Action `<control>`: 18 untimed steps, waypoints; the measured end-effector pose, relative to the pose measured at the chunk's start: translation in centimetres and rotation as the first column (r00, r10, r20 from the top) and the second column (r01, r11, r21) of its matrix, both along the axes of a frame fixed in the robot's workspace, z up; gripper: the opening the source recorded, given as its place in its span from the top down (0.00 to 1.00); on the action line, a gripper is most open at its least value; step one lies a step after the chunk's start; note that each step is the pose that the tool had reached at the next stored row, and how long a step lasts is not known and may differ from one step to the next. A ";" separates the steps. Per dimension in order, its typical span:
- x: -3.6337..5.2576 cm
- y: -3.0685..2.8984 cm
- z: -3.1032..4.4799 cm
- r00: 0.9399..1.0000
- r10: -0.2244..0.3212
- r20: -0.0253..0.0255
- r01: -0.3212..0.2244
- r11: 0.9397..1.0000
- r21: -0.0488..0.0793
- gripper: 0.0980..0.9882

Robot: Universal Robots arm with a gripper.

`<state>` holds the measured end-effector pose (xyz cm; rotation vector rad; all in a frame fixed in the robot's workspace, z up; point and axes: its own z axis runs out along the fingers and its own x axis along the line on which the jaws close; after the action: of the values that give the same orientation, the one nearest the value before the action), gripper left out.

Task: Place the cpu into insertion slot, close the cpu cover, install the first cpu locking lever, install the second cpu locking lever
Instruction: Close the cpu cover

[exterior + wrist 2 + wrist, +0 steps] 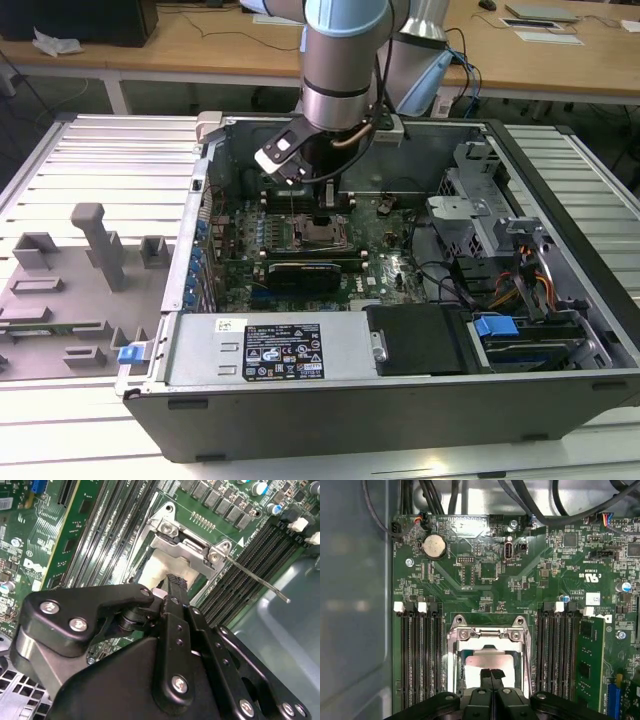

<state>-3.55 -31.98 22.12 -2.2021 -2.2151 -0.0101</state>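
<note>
1. The end effector point(491, 674) hangs straight over the socket point(454, 655) on the green circuit board point(485, 587). Its two fingers are pressed together, with nothing showing between them.
2. A flat grey square with pale edges, which I take for the chip point(487, 659), lies inside the socket directly under the fingertips and is not gripped. Whether the tips touch it I cannot tell.
3. The metal frame point(487, 632) lies flat around the grey square, its hinge end toward the round battery point(434, 546), beyond the fingertips. The grey square shows through the cover's window, so the cover looks already lowered.
4. The second wrist view adds a thin lever point(255, 578). It runs from the frame's corner out across the memory slots point(250, 545), and its far end seems to be held by no catch.
5. The exterior view shows the arm reaching down into the open computer case point(400, 425), which stands on the slatted table point(100, 160), with the end effector near the middle of the board.
</note>
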 end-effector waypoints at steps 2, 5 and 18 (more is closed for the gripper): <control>-0.05 -0.05 -0.10 1.000 0.000 0.000 0.000 1.000 0.000 0.99; -0.06 -0.05 -0.12 0.996 0.086 0.000 -0.086 0.996 -0.004 0.99; -0.06 -0.05 -0.12 0.910 0.414 -0.002 -0.414 0.910 -0.012 0.99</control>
<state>-3.61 -32.03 22.00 -1.6872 -2.6386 0.0089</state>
